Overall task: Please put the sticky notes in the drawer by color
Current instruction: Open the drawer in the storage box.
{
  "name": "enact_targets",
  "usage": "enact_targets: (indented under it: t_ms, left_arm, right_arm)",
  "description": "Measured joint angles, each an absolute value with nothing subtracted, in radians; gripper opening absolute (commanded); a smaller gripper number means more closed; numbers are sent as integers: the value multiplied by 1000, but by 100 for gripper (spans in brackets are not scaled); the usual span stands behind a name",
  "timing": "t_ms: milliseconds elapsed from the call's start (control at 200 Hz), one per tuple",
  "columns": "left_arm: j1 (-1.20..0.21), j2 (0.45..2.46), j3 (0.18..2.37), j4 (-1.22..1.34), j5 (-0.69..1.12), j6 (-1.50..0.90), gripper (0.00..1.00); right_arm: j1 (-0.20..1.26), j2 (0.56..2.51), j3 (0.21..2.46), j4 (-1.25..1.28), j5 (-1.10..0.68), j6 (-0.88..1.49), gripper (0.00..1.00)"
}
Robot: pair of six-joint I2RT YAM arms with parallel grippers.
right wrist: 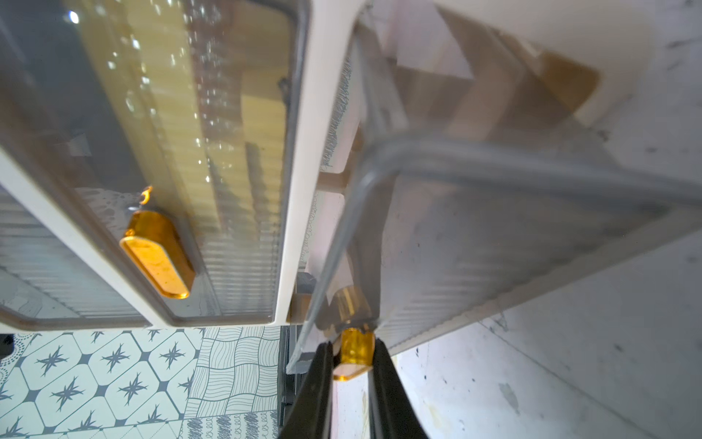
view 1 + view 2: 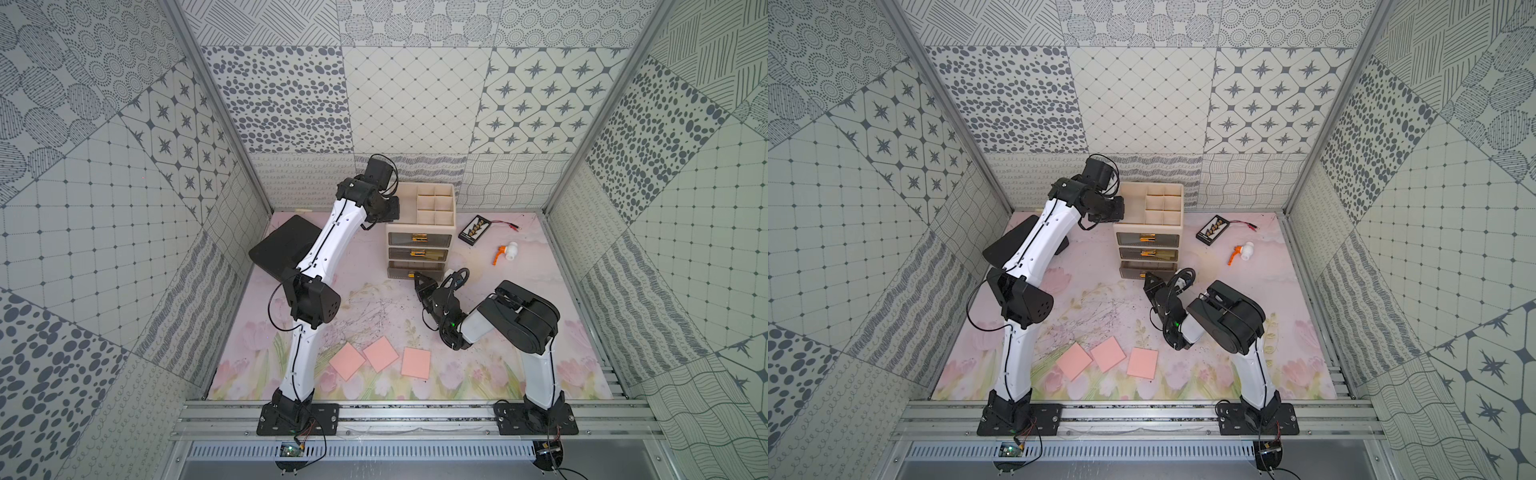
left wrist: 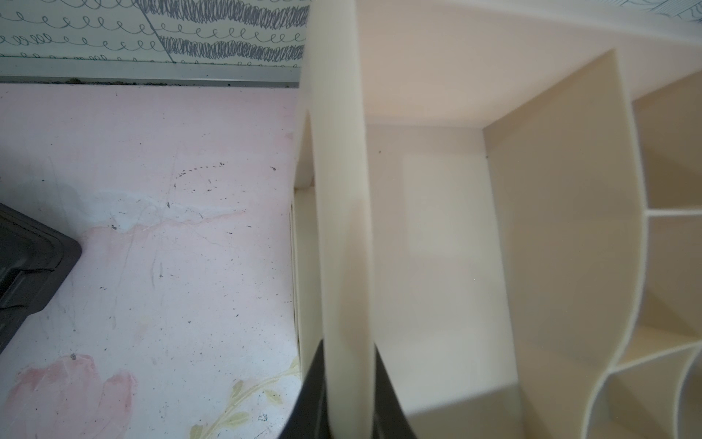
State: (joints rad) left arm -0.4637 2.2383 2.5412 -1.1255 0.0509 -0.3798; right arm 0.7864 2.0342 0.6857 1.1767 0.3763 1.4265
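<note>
The cream drawer chest [image 2: 419,226] is set upright at the back of the floral mat [image 2: 374,307]. Its three smoky drawer fronts are turned toward the arm bases, and their long axes run side to side. The bottom drawer [image 2: 399,271] is seen drawn slightly out of the chest. Its gold handle [image 1: 357,342] is pinched between the closed fingers of the right gripper [image 1: 354,353]. The left gripper [image 3: 347,365] is clamped on the side wall of the chest's divided top tray. Something yellow is seen through the middle drawer [image 2: 419,254].

Three pink sticky notes [image 2: 380,354] are laid flat near the mat's front edge, between the arm bases. The two left ones are turned corner-forward and meet at a corner. The third [image 2: 416,363] is set apart, its edges almost square to the mat.
</note>
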Motion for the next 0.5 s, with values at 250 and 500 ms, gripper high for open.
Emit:
enact_targets:
  t_ms: [250,500]
  left_arm:
    - [-464,2238,2541,-1125,50,-385,0]
    - [-466,2239,2541,-1126,45,-386,0]
  right_arm:
    - [826,1934,607,1102,381,1428,15]
    - [864,1914,576,1102,400,1440,15]
